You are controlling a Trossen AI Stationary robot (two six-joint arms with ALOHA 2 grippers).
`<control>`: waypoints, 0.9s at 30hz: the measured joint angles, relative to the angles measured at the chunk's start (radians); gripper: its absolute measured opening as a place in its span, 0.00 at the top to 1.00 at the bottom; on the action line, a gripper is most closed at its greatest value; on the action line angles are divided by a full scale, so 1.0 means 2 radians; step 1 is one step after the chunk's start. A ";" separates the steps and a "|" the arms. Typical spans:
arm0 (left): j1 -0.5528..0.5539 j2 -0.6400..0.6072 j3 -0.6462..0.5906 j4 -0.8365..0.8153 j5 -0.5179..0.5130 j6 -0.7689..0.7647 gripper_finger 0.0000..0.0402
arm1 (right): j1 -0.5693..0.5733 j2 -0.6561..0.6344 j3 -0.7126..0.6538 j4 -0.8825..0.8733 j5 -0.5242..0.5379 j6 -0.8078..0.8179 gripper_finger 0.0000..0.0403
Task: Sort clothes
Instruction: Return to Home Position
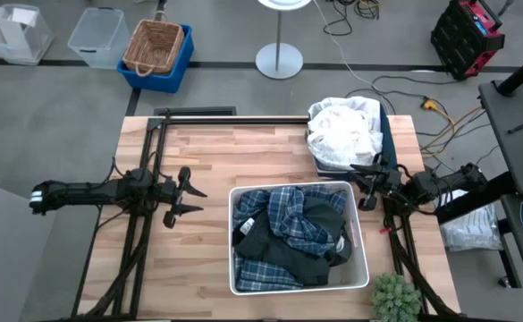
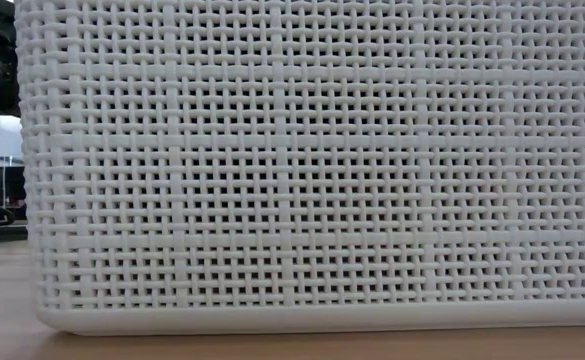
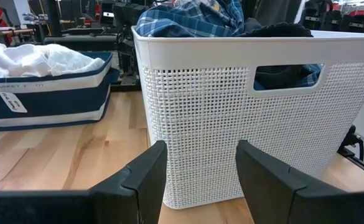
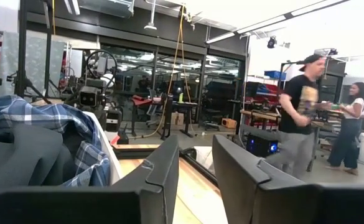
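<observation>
The left gripper [image 1: 189, 191] has its fingers spread open and holds nothing. It lies between the left edge of the worktop [image 1: 207, 143] and the white bin [image 1: 234, 246], pointing at that bin. The bin stands at the middle of the front edge and holds the plaid and dark clothes [image 1: 288, 233]. The white clothes [image 1: 343, 130] fill the blue bin [image 3: 57, 99] at the back right corner. The right gripper [image 1: 361, 186], nearly closed and also empty, is just beside the white bin's right wall, so it is the nearer arm. I judge that both arms need only draw outward.
</observation>
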State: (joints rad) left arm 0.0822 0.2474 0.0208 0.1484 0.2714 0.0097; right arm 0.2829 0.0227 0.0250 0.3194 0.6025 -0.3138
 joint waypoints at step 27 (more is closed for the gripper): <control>0.000 0.000 0.000 0.000 0.000 0.000 0.57 | 0.000 0.000 0.000 0.000 0.000 0.000 0.80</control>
State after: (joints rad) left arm 0.0826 0.2474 0.0212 0.1482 0.2714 0.0097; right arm 0.2829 0.0227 0.0250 0.3191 0.6025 -0.3141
